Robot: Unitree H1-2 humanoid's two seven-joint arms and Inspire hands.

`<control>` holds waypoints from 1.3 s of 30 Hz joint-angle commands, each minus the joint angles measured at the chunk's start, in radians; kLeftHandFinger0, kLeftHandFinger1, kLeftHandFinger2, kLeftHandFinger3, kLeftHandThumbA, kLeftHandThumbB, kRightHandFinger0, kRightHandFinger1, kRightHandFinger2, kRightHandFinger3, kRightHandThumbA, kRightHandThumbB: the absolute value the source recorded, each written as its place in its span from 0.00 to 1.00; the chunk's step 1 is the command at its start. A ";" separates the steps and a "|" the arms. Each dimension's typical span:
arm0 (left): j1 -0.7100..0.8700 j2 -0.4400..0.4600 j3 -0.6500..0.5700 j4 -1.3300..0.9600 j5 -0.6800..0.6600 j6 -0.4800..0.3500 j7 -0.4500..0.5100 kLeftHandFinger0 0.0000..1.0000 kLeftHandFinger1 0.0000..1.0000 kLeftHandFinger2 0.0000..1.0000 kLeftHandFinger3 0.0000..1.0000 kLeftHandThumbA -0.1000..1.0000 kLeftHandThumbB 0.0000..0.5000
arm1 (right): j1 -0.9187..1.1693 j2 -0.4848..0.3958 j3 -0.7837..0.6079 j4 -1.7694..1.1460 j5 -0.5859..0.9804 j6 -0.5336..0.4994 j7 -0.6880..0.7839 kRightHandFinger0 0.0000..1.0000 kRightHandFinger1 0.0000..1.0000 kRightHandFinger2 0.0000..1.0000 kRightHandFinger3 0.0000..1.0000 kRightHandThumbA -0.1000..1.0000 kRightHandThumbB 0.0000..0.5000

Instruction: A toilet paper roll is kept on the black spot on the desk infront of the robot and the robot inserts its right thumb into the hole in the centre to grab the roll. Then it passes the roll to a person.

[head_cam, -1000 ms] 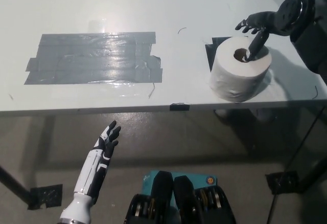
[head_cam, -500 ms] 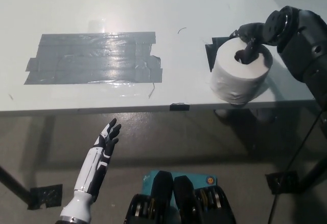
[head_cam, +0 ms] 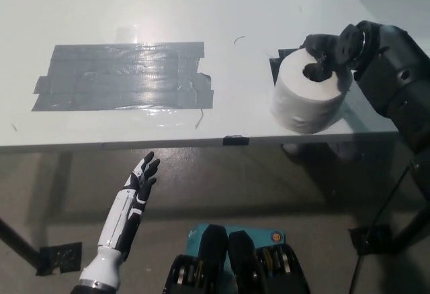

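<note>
- Toilet paper roll (head_cam: 308, 92): one, white, standing on end near the front right of the white desk (head_cam: 134, 12), partly over the black spot (head_cam: 277, 64), whose dark corner shows at the roll's far left side.
- Against the picture of a second ago, the right hand (head_cam: 330, 50) has dropped from hovering over the roll with fingers spread to sitting on the roll's top far edge, with a black digit now down inside the centre hole.
- The roll itself has shifted a little to the left and looks slightly tipped compared with then, which I take as the hand starting to bear on it.
- Fingers of the right hand: curled over the far rim of the roll, the thumb in the hole. It seems to have the roll hooked, though how firmly it pinches the wall cannot be told from this view.
- Judgement: the insertion step looks done or nearly so; lifting and passing to a person are not yet begun, and no person is in view.
- Left hand (head_cam: 140, 183): one, white, resting below the desk edge at lower left, fingers straight and slightly apart, holding nothing, much as before.
- Also on the desk: one patch of grey tape strips (head_cam: 124, 76), well apart from the roll, unchanged.
</note>
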 commanded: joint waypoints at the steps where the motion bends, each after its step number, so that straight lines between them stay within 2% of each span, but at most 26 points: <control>1: -0.018 0.009 0.003 -0.032 -0.001 0.003 -0.015 1.00 1.00 1.00 1.00 1.00 0.21 | 0.000 -0.023 -0.059 0.003 0.032 -0.017 -0.129 0.36 0.62 0.73 0.37 0.00 0.34; 2: -0.021 0.011 0.004 -0.032 0.002 0.004 -0.014 1.00 1.00 1.00 1.00 1.00 0.21 | 0.007 -0.033 -0.081 0.004 0.045 -0.032 -0.131 0.18 0.53 0.70 0.37 0.00 0.38; 3: -0.022 0.012 0.004 -0.032 0.001 0.004 -0.013 1.00 1.00 1.00 1.00 1.00 0.20 | 0.011 -0.036 -0.093 0.003 0.048 -0.035 -0.134 0.19 0.58 0.75 0.41 0.00 0.39; 4: -0.024 0.013 0.005 -0.030 -0.001 0.003 -0.014 1.00 1.00 1.00 1.00 1.00 0.20 | 0.019 -0.044 -0.110 0.003 0.056 -0.038 -0.141 0.25 0.65 0.79 0.50 0.00 0.35; 5: -0.025 0.012 0.005 -0.028 -0.002 0.001 -0.013 1.00 1.00 1.00 1.00 1.00 0.19 | 0.031 -0.054 -0.142 0.001 0.078 -0.035 -0.151 0.21 0.61 0.74 0.44 0.00 0.38; 7: -0.026 0.012 0.005 -0.030 0.001 0.006 -0.011 1.00 1.00 1.00 1.00 1.00 0.21 | 0.042 -0.062 -0.171 0.000 0.089 -0.040 -0.158 0.16 0.59 0.73 0.44 0.00 0.39; 8: -0.025 0.012 0.005 -0.030 0.001 0.007 -0.011 1.00 1.00 1.00 1.00 1.00 0.21 | 0.048 -0.066 -0.186 -0.002 0.097 -0.044 -0.158 0.18 0.61 0.75 0.43 0.00 0.40; 9: -0.026 0.014 0.006 -0.030 0.000 0.006 -0.011 1.00 1.00 1.00 1.00 1.00 0.22 | 0.052 -0.069 -0.215 0.000 0.117 -0.045 -0.153 0.16 0.65 0.83 0.48 0.00 0.40; 10: -0.026 0.013 0.006 -0.030 0.001 0.004 -0.010 1.00 1.00 1.00 1.00 1.00 0.22 | 0.062 -0.077 -0.247 -0.001 0.141 -0.054 -0.144 0.06 0.65 0.92 0.53 0.00 0.44; 12: -0.028 0.014 0.006 -0.027 -0.001 0.000 -0.011 1.00 1.00 1.00 1.00 1.00 0.22 | 0.072 -0.083 -0.329 0.005 0.204 -0.040 -0.135 0.01 0.58 0.93 0.68 0.00 0.41; 13: -0.029 0.015 0.007 -0.027 -0.002 0.000 -0.011 1.00 1.00 1.00 1.00 1.00 0.22 | 0.077 -0.085 -0.370 0.009 0.233 -0.030 -0.138 0.03 0.57 0.93 0.82 0.00 0.40; 14: -0.029 0.015 0.007 -0.027 -0.002 0.001 -0.011 1.00 1.00 1.00 1.00 1.00 0.22 | 0.079 -0.085 -0.385 0.010 0.238 -0.028 -0.139 0.04 0.57 0.93 0.90 0.00 0.41; 15: -0.029 0.015 0.007 -0.025 -0.004 0.001 -0.012 1.00 1.00 1.00 1.00 1.00 0.21 | 0.087 -0.086 -0.440 0.011 0.276 -0.026 -0.144 0.13 0.64 0.98 0.97 0.00 0.44; 16: -0.032 0.014 0.008 -0.023 -0.007 0.002 -0.013 1.00 1.00 1.00 1.00 1.00 0.21 | 0.094 -0.086 -0.509 0.013 0.335 -0.017 -0.143 0.15 0.64 0.99 1.00 0.00 0.45; 19: -0.032 0.013 0.006 -0.025 -0.003 0.005 -0.011 1.00 1.00 1.00 1.00 1.00 0.22 | 0.104 -0.078 -0.660 0.012 0.440 0.021 -0.137 0.10 0.56 0.95 1.00 0.00 0.46; 21: -0.032 0.014 0.006 -0.024 0.002 0.001 -0.009 1.00 1.00 1.00 1.00 1.00 0.23 | 0.110 -0.072 -0.739 0.012 0.501 0.028 -0.111 0.00 0.52 0.99 1.00 0.00 0.39; 22: -0.032 0.014 0.005 -0.023 0.003 0.001 -0.009 1.00 1.00 1.00 1.00 1.00 0.22 | 0.111 -0.063 -0.811 0.010 0.554 0.052 -0.112 0.00 0.51 1.00 1.00 0.00 0.39; 23: -0.032 0.015 0.004 -0.023 0.007 -0.001 -0.008 1.00 1.00 1.00 1.00 1.00 0.21 | 0.107 -0.056 -0.866 0.013 0.596 0.069 -0.110 0.00 0.50 0.97 1.00 0.00 0.39; 27: -0.033 0.015 0.005 -0.021 0.004 -0.001 -0.009 1.00 1.00 1.00 1.00 1.00 0.20 | 0.101 -0.038 -0.948 0.000 0.634 0.070 -0.091 0.00 0.51 0.90 1.00 0.00 0.36; 28: -0.039 0.015 0.005 -0.017 0.001 -0.003 -0.011 1.00 1.00 1.00 1.00 1.00 0.21 | 0.094 -0.031 -0.981 -0.015 0.660 0.087 -0.067 0.00 0.45 0.84 1.00 0.00 0.34; 32: -0.040 0.015 0.004 -0.016 0.004 -0.004 -0.009 1.00 1.00 1.00 1.00 1.00 0.23 | 0.089 -0.003 -1.057 -0.059 0.708 0.133 -0.033 0.00 0.38 0.79 1.00 0.00 0.36; 35: -0.040 0.015 0.004 -0.017 0.005 -0.002 -0.009 1.00 1.00 1.00 1.00 1.00 0.25 | 0.081 0.016 -1.108 -0.087 0.745 0.189 -0.032 0.00 0.37 0.80 1.00 0.00 0.37; 37: -0.041 0.016 0.003 -0.016 0.010 -0.002 -0.008 1.00 1.00 1.00 1.00 1.00 0.22 | 0.082 0.038 -1.124 -0.128 0.758 0.205 -0.029 0.00 0.35 0.75 1.00 0.00 0.38; 39: -0.040 0.014 0.004 -0.016 0.007 -0.002 -0.008 1.00 1.00 1.00 1.00 1.00 0.24 | 0.085 0.060 -1.131 -0.183 0.775 0.219 0.000 0.00 0.33 0.71 1.00 0.00 0.31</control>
